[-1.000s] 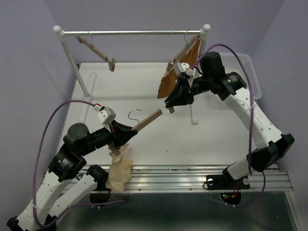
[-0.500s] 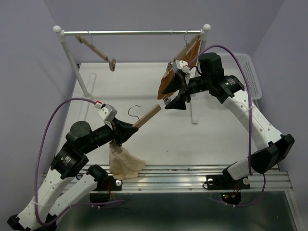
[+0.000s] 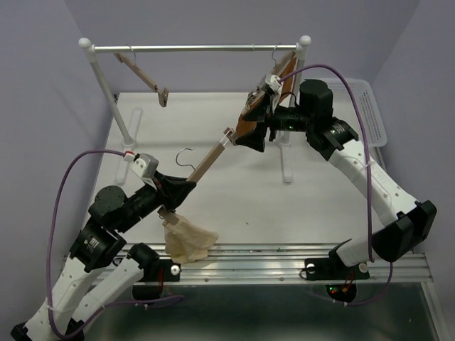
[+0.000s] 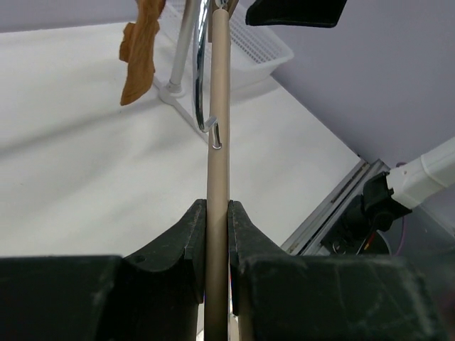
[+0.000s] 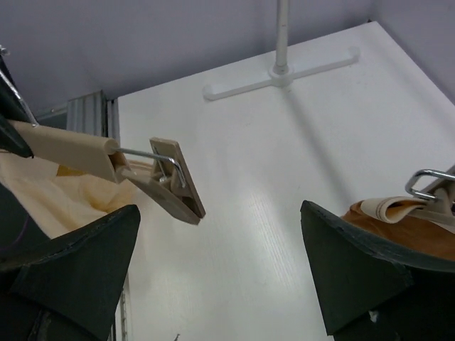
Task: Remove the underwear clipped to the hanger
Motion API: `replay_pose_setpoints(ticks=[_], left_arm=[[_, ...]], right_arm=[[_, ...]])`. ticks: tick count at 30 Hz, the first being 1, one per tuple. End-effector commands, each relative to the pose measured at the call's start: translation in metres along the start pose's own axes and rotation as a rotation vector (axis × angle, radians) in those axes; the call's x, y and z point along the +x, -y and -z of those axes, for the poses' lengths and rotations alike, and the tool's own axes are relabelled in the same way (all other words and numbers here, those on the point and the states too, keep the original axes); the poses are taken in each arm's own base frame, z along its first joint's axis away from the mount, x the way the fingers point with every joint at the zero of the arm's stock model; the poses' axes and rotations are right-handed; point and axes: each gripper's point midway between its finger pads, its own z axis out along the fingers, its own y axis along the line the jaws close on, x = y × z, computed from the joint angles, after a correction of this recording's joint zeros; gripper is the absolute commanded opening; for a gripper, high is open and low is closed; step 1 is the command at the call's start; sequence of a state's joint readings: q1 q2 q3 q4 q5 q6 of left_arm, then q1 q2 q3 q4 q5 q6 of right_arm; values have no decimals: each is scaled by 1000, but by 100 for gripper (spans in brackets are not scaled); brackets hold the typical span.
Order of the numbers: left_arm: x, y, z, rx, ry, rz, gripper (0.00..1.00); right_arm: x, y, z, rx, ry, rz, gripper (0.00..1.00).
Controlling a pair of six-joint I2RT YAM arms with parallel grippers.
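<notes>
The hanger (image 3: 206, 162), a light-wood bar with a wire hook (image 3: 186, 156), slants from near left up to far right. My left gripper (image 3: 174, 193) is shut on the bar (image 4: 217, 142) near its lower end. The cream underwear (image 3: 188, 241) hangs from that lower end and bunches on the table's front edge; the clip holding it is visible. At the far end the clip (image 5: 174, 188) is bare. My right gripper (image 3: 253, 131) stands wide open just beyond this clip (image 3: 227, 135), touching nothing. Cream cloth (image 5: 64, 199) shows behind the bar in the right wrist view.
A white rack with a metal rail (image 3: 199, 48) spans the back. On it hang a bare wooden hanger (image 3: 146, 78) and an orange-brown garment (image 3: 247, 124) right beside my right gripper. The rack's foot (image 3: 284, 167) stands mid-right. A white basket (image 3: 373, 106) sits far right.
The right gripper opened, let go of the hanger's far clip and drew away. The left arm shifted left, tilting the hanger steeper; the underwear spread out on the front edge.
</notes>
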State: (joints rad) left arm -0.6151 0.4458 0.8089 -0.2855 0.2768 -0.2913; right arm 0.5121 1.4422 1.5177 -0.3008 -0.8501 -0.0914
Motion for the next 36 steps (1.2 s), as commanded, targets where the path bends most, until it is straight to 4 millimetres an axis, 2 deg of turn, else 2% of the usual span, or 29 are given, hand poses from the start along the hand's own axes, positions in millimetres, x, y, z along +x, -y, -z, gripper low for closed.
replay_pose_setpoints(ticks=[1, 6, 7, 10, 13, 14, 16, 17, 18, 20, 22, 24, 28, 33, 36], left_arm=[[-30, -13, 11, -112, 143, 52, 0], [-55, -35, 23, -259, 288, 161, 0], [-59, -41, 25, -292, 325, 183, 0], [-65, -46, 26, -299, 403, 236, 0], [-69, -52, 23, -312, 465, 297, 0], [-71, -59, 22, -336, 502, 339, 0], [-76, -69, 21, -373, 558, 376, 0], [-75, -73, 15, -388, 569, 395, 0], [-82, -73, 12, -370, 606, 413, 0], [-86, -75, 6, -370, 626, 427, 0], [-91, -85, -1, -418, 652, 463, 0], [-91, -93, -7, -458, 659, 483, 0], [-102, -105, -7, -518, 728, 524, 0], [-120, -111, -7, -560, 798, 524, 0], [-120, -123, -13, -624, 811, 523, 0]], right_arm=[[-45, 6, 13, 138, 142, -1, 100], [-37, -12, 24, 123, 144, -37, 100], [-30, -14, 24, 121, 136, -59, 100], [-36, -28, 30, 87, 176, -92, 100], [-31, -43, 24, -27, 173, -155, 100], [-26, -57, 19, -150, 163, -164, 100], [-15, -72, 13, -286, 128, -187, 100], [-10, -87, 9, -376, 107, -207, 100], [-6, -88, 3, -391, 95, -227, 100], [6, -79, -16, -364, 65, -285, 100], [16, -59, -32, -252, 23, -359, 100], [23, -43, -40, -160, 4, -477, 100], [58, -31, -48, -92, -45, -560, 100], [81, -24, -50, -38, -92, -636, 100], [87, -21, -53, -23, -108, -665, 100]])
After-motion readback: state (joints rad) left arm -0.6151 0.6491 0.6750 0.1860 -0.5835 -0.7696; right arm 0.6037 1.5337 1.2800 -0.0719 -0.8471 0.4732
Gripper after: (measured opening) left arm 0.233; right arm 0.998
